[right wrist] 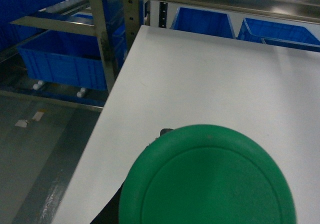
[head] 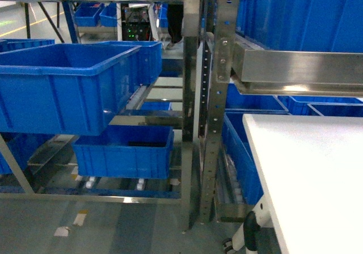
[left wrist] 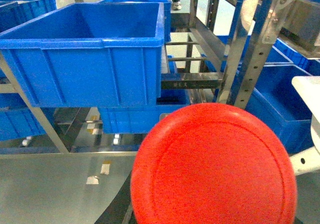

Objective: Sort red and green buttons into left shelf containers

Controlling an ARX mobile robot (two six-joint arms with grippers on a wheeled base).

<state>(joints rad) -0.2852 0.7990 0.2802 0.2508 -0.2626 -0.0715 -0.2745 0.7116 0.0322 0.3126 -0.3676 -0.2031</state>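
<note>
In our left wrist view, a round red button cap (left wrist: 214, 166) fills the lower frame, smooth with a faint raised ring, in front of and below a large deep blue bin (left wrist: 85, 59) with ribbed sides on the metal shelf (left wrist: 252, 49). In the right wrist view, a matching green button cap (right wrist: 207, 181) sits over the white table (right wrist: 210, 84). Each pincer is partly closed on something. We find no readable writing.
</note>
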